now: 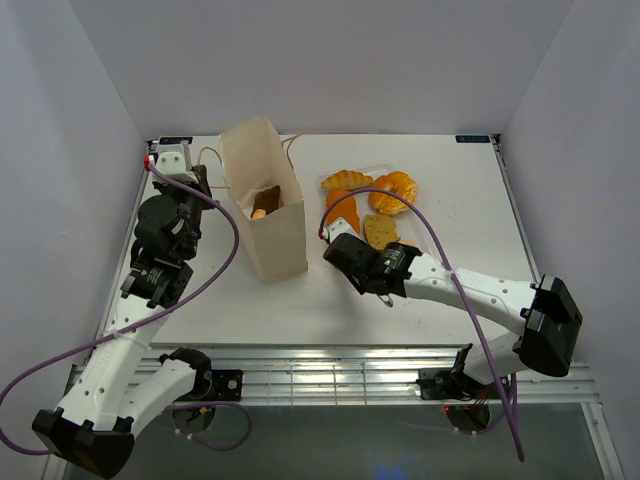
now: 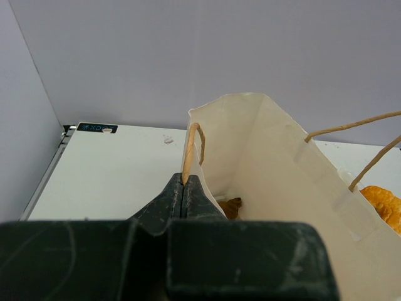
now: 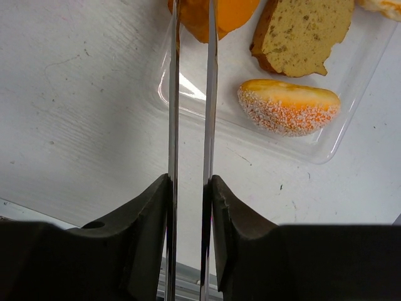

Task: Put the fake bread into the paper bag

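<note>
Tan rectangular paper bag point(image 1: 278, 245): stands upright on the white table point(image 1: 460, 180), left of the middle, with its mouth open upward. Thin brown string handles point(image 2: 188, 150) rise from its rims.

Inside the bag: a dark brown pastry piece point(image 1: 268, 197) lies at the bottom, and a lighter golden piece point(image 1: 259, 212) lies just beside it.

Left gripper point(image 2: 185, 188): its black jaws are pressed together, pinching the near string handle at the outer part of its loop, away from the bag's rim. The gripper sits just beside the bag's left wall.

Clear plastic tray point(image 3: 232, 122): lies flat on the table to the right of the bag, near it but apart.

Fake bread on the tray: a golden croissant point(image 1: 347, 180) lies at the far side, with a larger ridged orange bun point(image 1: 395, 190) just beside it. Nearer the arms are a tan bread slice with a brown crust point(image 3: 301, 34), an orange wedge with a speckled sugary edge point(image 3: 288, 106) by the tray's corner, and a smooth orange loaf point(image 3: 235, 12).

Right gripper point(image 3: 192, 19): its two thin fingers point(image 3: 173, 94) reach over the tray's edge with a narrow gap between them. The smooth orange loaf shows in that gap at the top of the wrist view. The fingertips are cut off there, so I cannot tell whether they press on the loaf or only straddle it.
</note>
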`<act>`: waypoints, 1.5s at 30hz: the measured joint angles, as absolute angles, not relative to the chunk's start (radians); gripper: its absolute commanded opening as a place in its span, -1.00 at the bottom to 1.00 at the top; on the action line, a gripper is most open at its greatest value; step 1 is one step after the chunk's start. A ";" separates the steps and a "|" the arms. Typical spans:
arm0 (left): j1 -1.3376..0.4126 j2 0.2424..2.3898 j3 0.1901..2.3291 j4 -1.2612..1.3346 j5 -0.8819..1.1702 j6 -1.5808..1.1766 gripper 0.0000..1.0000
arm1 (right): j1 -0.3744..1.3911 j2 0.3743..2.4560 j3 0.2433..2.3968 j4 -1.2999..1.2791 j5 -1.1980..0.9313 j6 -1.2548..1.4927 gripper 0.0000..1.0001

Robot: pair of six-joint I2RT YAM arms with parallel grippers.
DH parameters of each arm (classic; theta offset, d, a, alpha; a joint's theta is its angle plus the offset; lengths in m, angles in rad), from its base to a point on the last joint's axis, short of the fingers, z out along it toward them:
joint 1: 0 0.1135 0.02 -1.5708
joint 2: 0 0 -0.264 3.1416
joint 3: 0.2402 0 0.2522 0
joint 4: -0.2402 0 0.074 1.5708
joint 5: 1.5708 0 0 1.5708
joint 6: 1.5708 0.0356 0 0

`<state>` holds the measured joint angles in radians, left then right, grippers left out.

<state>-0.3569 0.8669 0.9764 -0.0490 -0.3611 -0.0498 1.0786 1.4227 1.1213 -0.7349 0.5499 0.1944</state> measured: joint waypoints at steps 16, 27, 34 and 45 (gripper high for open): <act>-0.357 0.867 0.976 -0.049 -0.361 -0.050 -1.00 | 1.079 1.354 1.215 -0.822 0.550 0.237 -0.84; -0.357 0.867 0.976 -0.049 -0.361 -0.050 -1.00 | 1.078 1.223 1.306 -0.821 0.551 0.286 -0.84; -0.357 0.867 0.976 -0.049 -0.358 -0.052 -1.00 | 1.078 1.147 1.322 -0.822 0.546 0.316 -0.84; -0.357 0.867 0.976 -0.049 -0.358 -0.053 -1.00 | 1.078 1.087 1.446 -0.874 0.545 0.331 -0.84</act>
